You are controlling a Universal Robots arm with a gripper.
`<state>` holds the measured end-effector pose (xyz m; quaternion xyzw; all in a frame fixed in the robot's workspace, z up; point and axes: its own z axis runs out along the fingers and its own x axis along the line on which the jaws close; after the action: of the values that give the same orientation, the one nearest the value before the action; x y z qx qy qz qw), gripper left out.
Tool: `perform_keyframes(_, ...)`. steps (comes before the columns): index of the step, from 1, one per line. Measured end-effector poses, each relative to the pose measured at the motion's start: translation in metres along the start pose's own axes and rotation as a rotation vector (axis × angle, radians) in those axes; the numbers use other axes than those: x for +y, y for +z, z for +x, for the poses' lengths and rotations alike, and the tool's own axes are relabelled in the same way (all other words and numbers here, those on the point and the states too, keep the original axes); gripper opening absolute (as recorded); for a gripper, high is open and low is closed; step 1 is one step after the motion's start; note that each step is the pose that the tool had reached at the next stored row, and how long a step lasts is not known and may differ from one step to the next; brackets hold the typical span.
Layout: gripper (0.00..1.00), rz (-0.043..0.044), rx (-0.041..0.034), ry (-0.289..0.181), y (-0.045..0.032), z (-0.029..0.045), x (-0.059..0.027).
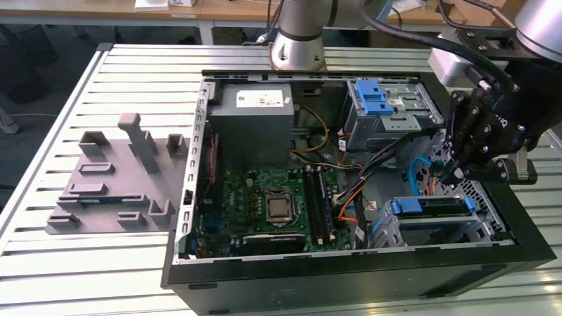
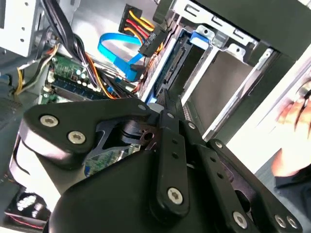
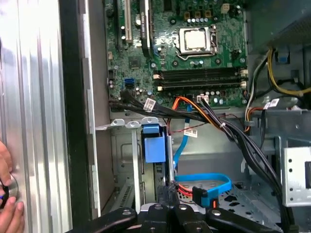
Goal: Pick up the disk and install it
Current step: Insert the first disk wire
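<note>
As the disk (image 1: 428,206) seems already seated in its bay (image 1: 459,228), little is left; the gripper (image 1: 451,174), clenched on nothing, is held close above it.

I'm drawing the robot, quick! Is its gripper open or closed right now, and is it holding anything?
Gripper: closed, nothing seen held in it.

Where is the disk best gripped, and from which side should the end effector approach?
The disk appears to stand on edge in the lower bay, its broad faces boxed in by the bay walls. Its blue end faces the open side of the case, so gripping that end across its thin width, coming in from the open side, looks best.
</note>
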<state>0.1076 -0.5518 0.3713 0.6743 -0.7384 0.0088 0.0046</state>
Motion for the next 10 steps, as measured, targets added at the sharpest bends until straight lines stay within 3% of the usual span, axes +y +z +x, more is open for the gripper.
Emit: perform_keyframes(10, 0.11, -0.0008, 0.0006, 0.019, 0.0007, -0.0124, -0.0159)
